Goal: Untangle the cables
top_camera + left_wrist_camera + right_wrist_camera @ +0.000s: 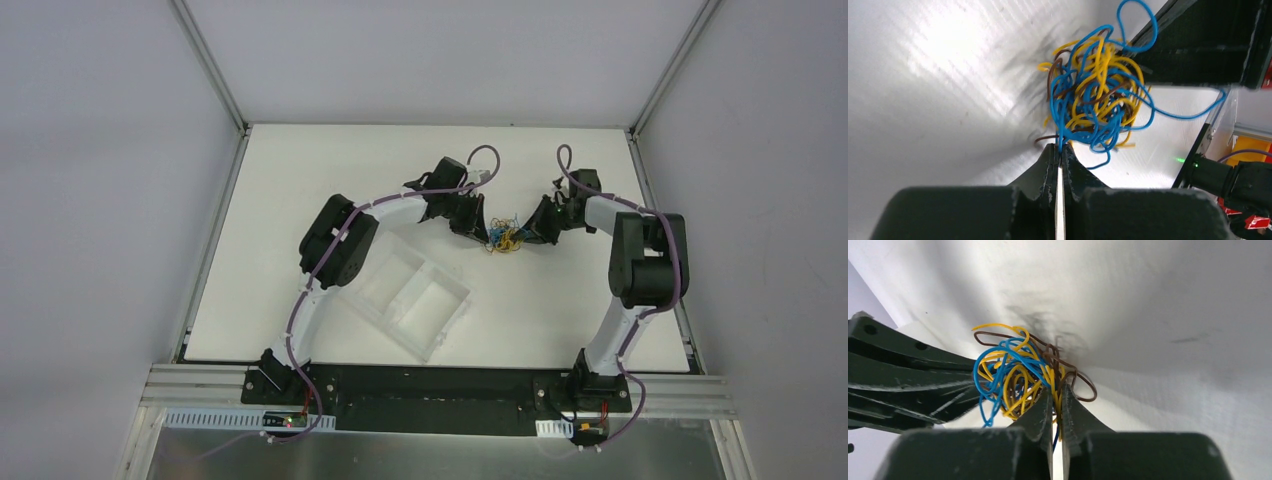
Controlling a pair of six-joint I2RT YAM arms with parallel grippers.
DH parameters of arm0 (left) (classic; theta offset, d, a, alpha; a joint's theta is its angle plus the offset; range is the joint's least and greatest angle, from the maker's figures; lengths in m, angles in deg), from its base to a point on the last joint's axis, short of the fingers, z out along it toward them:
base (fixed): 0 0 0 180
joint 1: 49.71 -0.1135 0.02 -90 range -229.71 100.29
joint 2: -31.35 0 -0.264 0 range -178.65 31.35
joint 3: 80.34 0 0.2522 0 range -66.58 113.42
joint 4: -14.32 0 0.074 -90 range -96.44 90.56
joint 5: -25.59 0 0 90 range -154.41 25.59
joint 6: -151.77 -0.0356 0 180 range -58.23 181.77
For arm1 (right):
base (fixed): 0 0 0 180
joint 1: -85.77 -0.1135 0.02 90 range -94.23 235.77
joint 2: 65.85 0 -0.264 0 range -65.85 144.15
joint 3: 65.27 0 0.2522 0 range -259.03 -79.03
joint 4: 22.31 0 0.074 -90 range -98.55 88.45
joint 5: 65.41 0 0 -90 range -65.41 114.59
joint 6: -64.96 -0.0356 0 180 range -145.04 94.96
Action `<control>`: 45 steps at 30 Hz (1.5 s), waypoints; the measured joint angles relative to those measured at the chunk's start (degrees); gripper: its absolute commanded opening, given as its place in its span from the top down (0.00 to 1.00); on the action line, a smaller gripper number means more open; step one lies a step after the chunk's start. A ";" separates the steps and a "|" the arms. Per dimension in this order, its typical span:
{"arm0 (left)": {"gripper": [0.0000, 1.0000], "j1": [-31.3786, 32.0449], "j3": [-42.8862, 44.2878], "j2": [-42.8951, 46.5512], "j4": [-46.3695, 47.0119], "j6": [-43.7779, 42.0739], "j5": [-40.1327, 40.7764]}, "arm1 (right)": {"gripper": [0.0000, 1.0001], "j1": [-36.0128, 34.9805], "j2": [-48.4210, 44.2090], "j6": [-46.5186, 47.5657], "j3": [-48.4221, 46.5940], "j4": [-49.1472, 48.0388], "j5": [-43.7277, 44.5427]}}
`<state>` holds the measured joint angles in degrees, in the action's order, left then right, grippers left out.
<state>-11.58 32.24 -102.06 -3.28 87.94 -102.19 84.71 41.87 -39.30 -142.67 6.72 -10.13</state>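
The cables (505,237) are a tangled ball of thin blue, yellow and brown wires on the white table, between the two grippers. My left gripper (1061,148) is shut on a blue strand at the near edge of the tangle (1098,92). My right gripper (1057,392) is shut on yellow and brown strands of the tangle (1015,372), with a blue strand running down between its jaws. In the top view the left gripper (484,231) is left of the ball and the right gripper (530,229) is right of it.
A clear plastic tray (415,292) with compartments lies on the table, near and left of the tangle. The white table (300,180) is bounded by metal rails. The other arm's black fingers (903,375) show at the left of the right wrist view.
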 measured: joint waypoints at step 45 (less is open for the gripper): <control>1.00 -46.34 12.59 26.45 -13.66 -18.47 12.52 | 1.00 21.14 -10.49 30.75 -3.26 23.26 10.78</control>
<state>-57.92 44.83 -75.61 -16.94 69.47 -89.66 105.84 31.38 -8.55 -145.92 29.98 0.65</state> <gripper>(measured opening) 0.012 0.036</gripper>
